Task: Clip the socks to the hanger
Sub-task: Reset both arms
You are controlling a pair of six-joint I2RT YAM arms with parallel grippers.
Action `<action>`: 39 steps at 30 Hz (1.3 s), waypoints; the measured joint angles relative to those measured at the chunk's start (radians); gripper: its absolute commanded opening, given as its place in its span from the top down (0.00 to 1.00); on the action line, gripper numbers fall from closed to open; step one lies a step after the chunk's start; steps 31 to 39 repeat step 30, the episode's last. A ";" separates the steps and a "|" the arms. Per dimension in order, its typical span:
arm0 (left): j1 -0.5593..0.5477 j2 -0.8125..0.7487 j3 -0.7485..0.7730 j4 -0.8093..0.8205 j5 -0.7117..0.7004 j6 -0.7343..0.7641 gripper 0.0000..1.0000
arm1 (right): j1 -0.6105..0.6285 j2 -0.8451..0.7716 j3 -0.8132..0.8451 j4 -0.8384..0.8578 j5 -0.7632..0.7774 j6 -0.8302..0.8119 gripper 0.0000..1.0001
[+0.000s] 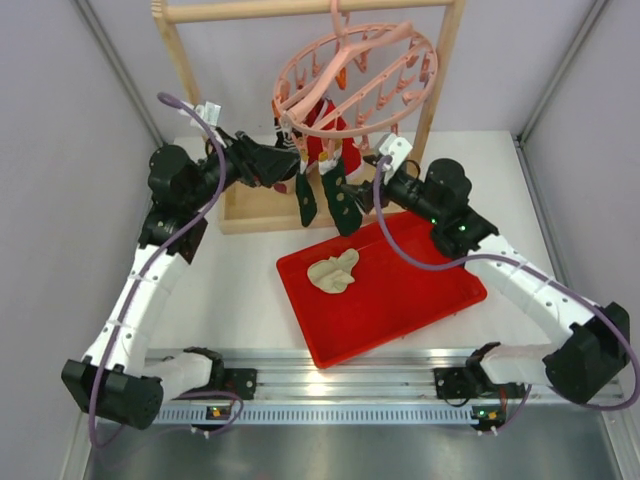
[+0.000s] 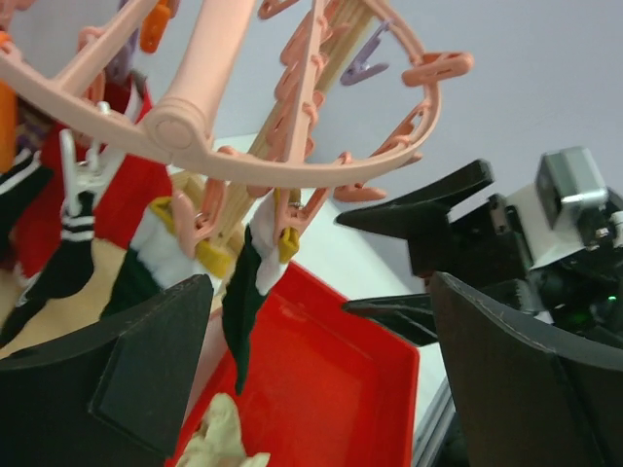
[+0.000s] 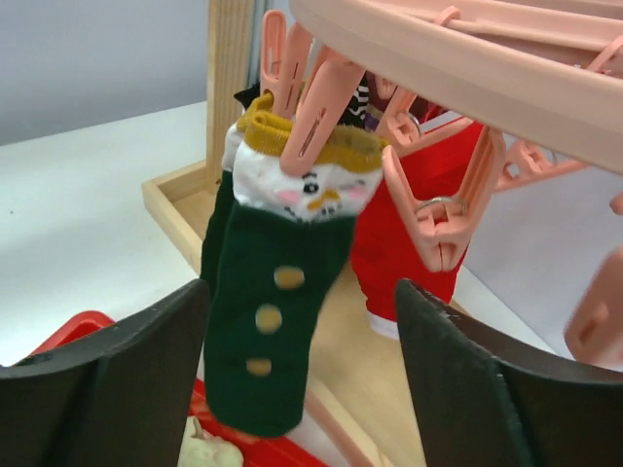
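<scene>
Currently left fingers (image 2: 127,379) spread fully, right fingers (image 3: 107,389) parted, nothing held. Green sock (image 3: 273,321) pinched only at cuff by peg (image 3: 311,117); could be dragged loose if brushed.

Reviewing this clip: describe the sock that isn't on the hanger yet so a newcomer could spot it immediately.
Find the red tray mid-table, in front of the wooden rack. A crumpled cream sock lies in its far left part. It is the only sock lying down; the dark green socks and red sock hang pegged from the pink hanger.
</scene>
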 measured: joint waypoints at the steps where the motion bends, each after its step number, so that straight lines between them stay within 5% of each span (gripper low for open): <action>1: 0.008 -0.005 0.028 -0.069 0.001 0.031 0.02 | 0.001 -0.024 -0.013 -0.011 0.010 0.010 0.20; 5: 0.023 0.023 0.167 -0.350 -0.033 0.157 0.02 | 0.003 -0.137 -0.074 -0.060 0.048 0.037 0.04; 15: 0.038 0.095 0.215 -0.792 -0.187 0.451 0.02 | -0.145 -0.483 -0.224 -0.224 0.106 0.124 0.00; 30: 0.043 -0.131 -0.038 -0.841 -0.393 0.556 0.02 | -0.405 -0.813 -0.425 -0.513 0.161 0.231 0.00; 39: 0.043 -0.131 -0.038 -0.841 -0.393 0.556 0.02 | -0.405 -0.813 -0.425 -0.513 0.161 0.231 0.00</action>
